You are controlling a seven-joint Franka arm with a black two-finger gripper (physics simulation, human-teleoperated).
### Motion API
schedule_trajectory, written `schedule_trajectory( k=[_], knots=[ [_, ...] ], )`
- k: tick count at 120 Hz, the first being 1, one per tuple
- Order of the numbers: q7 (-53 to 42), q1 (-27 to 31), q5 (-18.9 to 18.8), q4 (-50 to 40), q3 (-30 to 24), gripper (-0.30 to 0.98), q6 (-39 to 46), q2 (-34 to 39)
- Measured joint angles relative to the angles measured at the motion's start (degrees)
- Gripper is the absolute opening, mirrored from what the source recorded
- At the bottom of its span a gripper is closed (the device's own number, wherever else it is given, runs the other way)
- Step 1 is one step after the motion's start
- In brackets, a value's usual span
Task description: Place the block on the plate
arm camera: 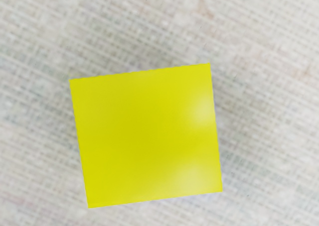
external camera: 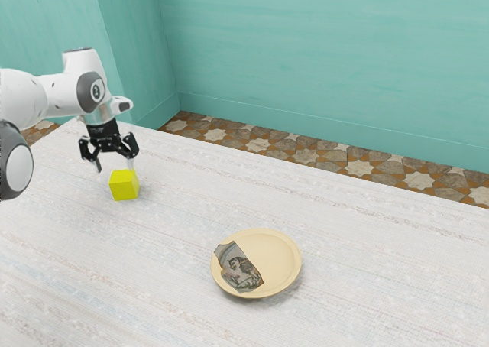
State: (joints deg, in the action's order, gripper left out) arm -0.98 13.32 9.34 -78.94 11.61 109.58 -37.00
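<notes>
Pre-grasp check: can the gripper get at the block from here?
Likely yes: the gripper is open just above the block, nothing seen between them, and the plate is well clear. Can't confirm fine alignment.

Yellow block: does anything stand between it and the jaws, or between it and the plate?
Nothing visible stands between the open jaws and the yellow block below them, nor between the block and the plate across the table. A picture-like patch covers part of the plate itself.
</notes>
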Motion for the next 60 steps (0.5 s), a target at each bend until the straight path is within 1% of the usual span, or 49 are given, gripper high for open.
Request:
schedule_trajectory(
  k=[25, 34, 60],
  knots=[
    [0.15, 0.71, -0.31, 3.69, -0.37, 0.69, 0.58, -3.46],
    [0.25, 1.53, -0.30, 5.15, -1.39, 0.69, 0.69, -5.05],
    [1.33, 2.20, 0.04, 6.81, -1.93, 0.69, 1.05, -7.40]
  ],
)
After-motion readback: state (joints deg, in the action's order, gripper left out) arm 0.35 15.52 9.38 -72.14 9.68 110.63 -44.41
